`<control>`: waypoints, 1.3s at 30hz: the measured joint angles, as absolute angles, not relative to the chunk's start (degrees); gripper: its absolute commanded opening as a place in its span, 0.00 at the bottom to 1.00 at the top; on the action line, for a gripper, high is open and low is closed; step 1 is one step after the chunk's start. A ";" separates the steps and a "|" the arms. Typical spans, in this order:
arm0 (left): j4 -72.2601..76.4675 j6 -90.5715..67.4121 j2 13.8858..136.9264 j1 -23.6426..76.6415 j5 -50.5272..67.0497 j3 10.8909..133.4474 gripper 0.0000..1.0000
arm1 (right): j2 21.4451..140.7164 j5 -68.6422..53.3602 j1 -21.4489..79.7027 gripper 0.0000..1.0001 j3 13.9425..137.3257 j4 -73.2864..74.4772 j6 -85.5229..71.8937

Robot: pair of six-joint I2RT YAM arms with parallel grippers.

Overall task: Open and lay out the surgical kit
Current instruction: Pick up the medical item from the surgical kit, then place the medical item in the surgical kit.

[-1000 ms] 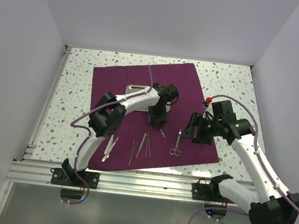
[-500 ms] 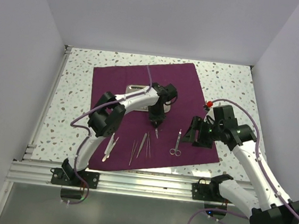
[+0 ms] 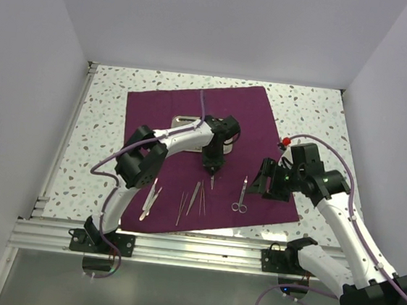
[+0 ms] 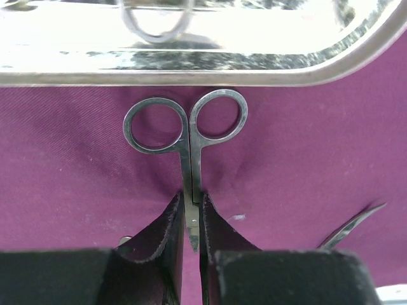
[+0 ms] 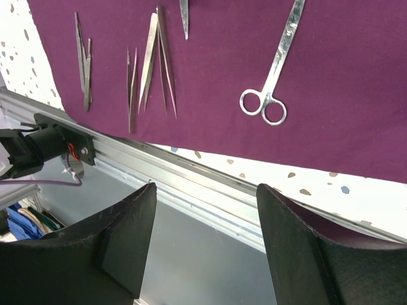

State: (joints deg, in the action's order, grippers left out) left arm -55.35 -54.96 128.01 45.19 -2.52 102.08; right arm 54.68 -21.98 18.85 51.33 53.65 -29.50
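Observation:
The plum cloth [image 3: 164, 112] lies spread flat, with the steel tray [image 3: 181, 123] on its far part. My left gripper [image 3: 213, 167] is shut on a small pair of ring-handled scissors [image 4: 184, 124]. It grips them by the shanks, just in front of the tray's rim [image 4: 191, 76] and low over the cloth. My right gripper [image 3: 266, 181] is open and empty, hovering over the cloth's right edge. A larger pair of scissors [image 3: 240, 194] lies on the cloth and also shows in the right wrist view [image 5: 276, 70]. Tweezers [image 3: 194, 195] lie in a row near the front.
Two slim tools lie at the cloth's front left. The aluminium rail [image 3: 179, 246] runs along the table's near edge, seen close below my right gripper's fingers [image 5: 121, 235]. White walls enclose the speckled table [image 3: 309, 113] on three sides.
My left gripper has turned the small scissors so the blade tip swung slightly left. My right gripper has barely moved, still open.

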 measured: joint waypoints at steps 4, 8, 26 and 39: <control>-55.90 -49.78 128.03 45.32 -0.01 102.50 0.00 | 54.68 -21.67 18.87 0.69 52.16 53.74 -29.30; -57.98 -42.89 127.79 46.28 4.58 102.52 0.00 | 54.68 -20.64 18.85 0.69 54.54 54.02 -28.40; -61.39 -26.33 112.14 46.92 33.98 104.66 0.00 | 51.88 -22.02 22.87 0.78 65.63 52.88 -15.31; -58.06 -36.03 96.60 46.92 52.01 96.64 0.00 | 44.77 -23.09 32.34 0.86 75.85 53.82 -1.06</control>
State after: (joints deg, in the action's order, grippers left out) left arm -58.06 -36.03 96.60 46.92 52.01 96.64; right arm 44.77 -23.09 32.34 75.85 53.82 -1.06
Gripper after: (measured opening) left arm 0.140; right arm 0.849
